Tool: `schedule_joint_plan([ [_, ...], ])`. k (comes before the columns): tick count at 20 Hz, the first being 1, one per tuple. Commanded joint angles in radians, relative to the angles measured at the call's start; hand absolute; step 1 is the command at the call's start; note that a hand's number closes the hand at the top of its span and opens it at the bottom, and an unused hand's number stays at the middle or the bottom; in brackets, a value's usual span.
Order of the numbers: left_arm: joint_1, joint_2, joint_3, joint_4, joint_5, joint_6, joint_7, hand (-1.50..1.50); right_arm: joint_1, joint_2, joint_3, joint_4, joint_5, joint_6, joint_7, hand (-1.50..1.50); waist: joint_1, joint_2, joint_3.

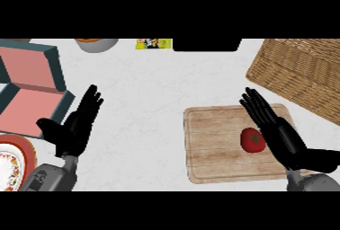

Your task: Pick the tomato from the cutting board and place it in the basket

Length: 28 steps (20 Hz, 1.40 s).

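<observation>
Seeing the tomato (252, 139) on the cutting board (212, 134), right-of-centre on the wood, nothing holding it. The board lies flat on the bench (146, 90), lower right of view.

Right hand (280, 134) is over the board's right side, just beside the tomato on its right. Its fingers (259, 110) are straight and fully extended, pointing up-left, holding nothing. Can't tell if the hand edge touches the tomato.

Left hand (73, 128) is over bare bench at the left, well apart from the board. It is open too, fingers straight and thumb out to the left, holding nothing.

The basket (299, 72) is wicker, at the upper right, its near corner just beyond the board's top-right corner.

Other items:
- teal tray with pink compartments (33, 85), far left
- patterned plate (13, 161), lower-left corner
- bowl (96, 44), top edge
- yellow packet (154, 43), top edge
- black object (207, 45), top edge
</observation>
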State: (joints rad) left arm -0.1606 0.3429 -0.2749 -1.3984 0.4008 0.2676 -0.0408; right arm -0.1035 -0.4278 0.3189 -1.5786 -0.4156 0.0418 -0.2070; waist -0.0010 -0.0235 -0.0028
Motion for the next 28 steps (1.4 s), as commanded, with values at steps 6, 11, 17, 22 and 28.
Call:
schedule_joint_plan([
  [6, 0.063, 0.040, 0.095, -0.122, -0.058, 0.104, -0.102, 0.00, 0.159, -0.083, -0.292, -0.177, 0.066, -0.365, 0.070, 1.50, -0.057, -0.007, -0.001],
  [11, 0.078, -0.014, 0.021, -0.165, -0.077, 0.100, -0.080, 0.00, 0.108, 0.092, 0.128, -0.247, 0.550, -0.634, 0.214, -1.50, 0.009, 0.017, -0.002],
  [17, 0.111, 0.000, 0.020, -0.187, -0.078, 0.101, -0.062, 0.00, 0.163, 0.096, 0.066, -0.153, 0.829, -0.872, 0.469, -1.50, -0.021, 0.012, -0.009],
  [22, 0.116, 0.002, 0.034, -0.203, -0.086, 0.125, -0.063, 0.00, 0.199, -0.062, -0.046, -0.128, 0.991, -0.788, 0.730, -1.50, -0.042, 0.010, -0.018],
  [28, 0.112, 0.008, 0.029, -0.216, -0.093, 0.124, -0.055, 0.00, 0.211, -0.246, -0.026, -0.265, 1.021, -0.442, 1.021, -1.50, -0.033, 0.009, -0.019],
])
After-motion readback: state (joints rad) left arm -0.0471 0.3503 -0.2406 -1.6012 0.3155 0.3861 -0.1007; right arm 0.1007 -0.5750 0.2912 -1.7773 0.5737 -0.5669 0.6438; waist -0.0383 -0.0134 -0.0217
